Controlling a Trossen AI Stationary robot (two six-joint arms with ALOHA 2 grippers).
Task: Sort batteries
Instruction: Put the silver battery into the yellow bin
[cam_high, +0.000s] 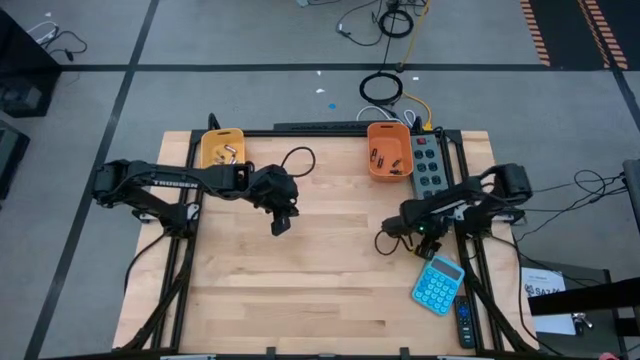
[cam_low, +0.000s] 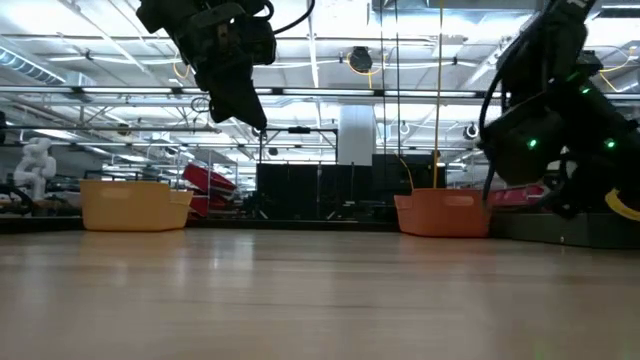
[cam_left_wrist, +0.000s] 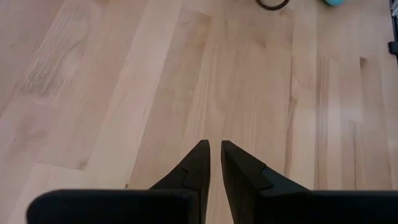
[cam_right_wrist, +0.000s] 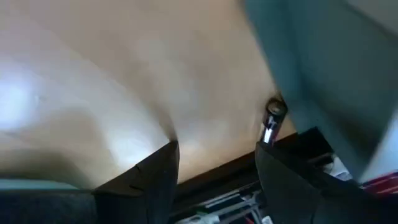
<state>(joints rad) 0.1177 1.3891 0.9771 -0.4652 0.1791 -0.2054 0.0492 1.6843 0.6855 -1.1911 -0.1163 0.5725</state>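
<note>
Small batteries lie in the yellow bin (cam_high: 222, 148) and in the orange bin (cam_high: 388, 152) at the table's far side. My left gripper (cam_high: 281, 224) (cam_left_wrist: 215, 155) hangs shut over the bare middle of the table, raised well above it in the low view (cam_low: 243, 104), with nothing between its fingers. My right gripper (cam_high: 394, 229) (cam_right_wrist: 217, 163) is low over the right part of the table, open. One silvery battery (cam_right_wrist: 272, 121) shows just past one of its fingertips (cam_right_wrist: 273, 163), close to a dark edge; whether the finger touches it I cannot tell.
A blue calculator (cam_high: 437, 283) lies near the right near corner, with a remote (cam_high: 464, 322) beside it. A grey power strip (cam_high: 426, 162) sits right of the orange bin. A black cable loop (cam_high: 384, 243) lies by the right gripper, another (cam_high: 299, 160) by the left arm.
</note>
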